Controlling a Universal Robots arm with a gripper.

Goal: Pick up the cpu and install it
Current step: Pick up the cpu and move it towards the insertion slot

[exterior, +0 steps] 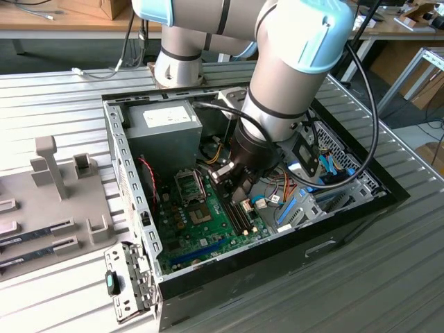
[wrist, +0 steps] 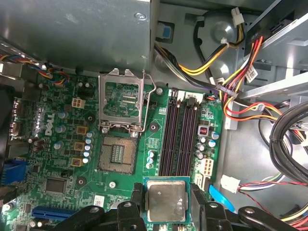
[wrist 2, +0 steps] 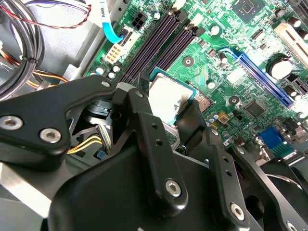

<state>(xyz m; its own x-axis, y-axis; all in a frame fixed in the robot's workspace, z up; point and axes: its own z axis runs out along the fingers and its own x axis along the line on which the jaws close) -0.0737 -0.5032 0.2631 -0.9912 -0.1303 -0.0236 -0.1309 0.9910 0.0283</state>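
Placement of the cpu [wrist: 166, 201] into its socket [wrist: 117, 154] seems to be the step in hand. The gripper [wrist 2: 168, 98] pinches the chip by two opposite edges, with one black finger [wrist: 138, 199] on each side, and holds it flat above the motherboard [wrist: 62, 120]. The chip is near the socket but not over it. It hangs off one socket corner, toward the end of the memory slots [wrist: 180, 137] that run just beside the socket.

The socket is open. Its load plate [wrist: 120, 77] stands lifted on the socket side that faces the power supply [exterior: 166, 121], so nothing covers the contacts.

To do this step well, I judge that the chip must be kept level and square to the socket, with its edges parallel to the socket frame. It should be lowered straight, without sliding or pressing, because the contact field looks fine and easy to bend. The grip on the thin rim is narrow, so a slow movement is safer.

The cpu has a dull silvery metal lid, a little stained, with a thin green rim around it. The socket is a square of tiny gold-brown contacts in a dark frame. The load plate is a bright stamped steel frame with an open window. The board is glossy green and crowded with small round capacitors.
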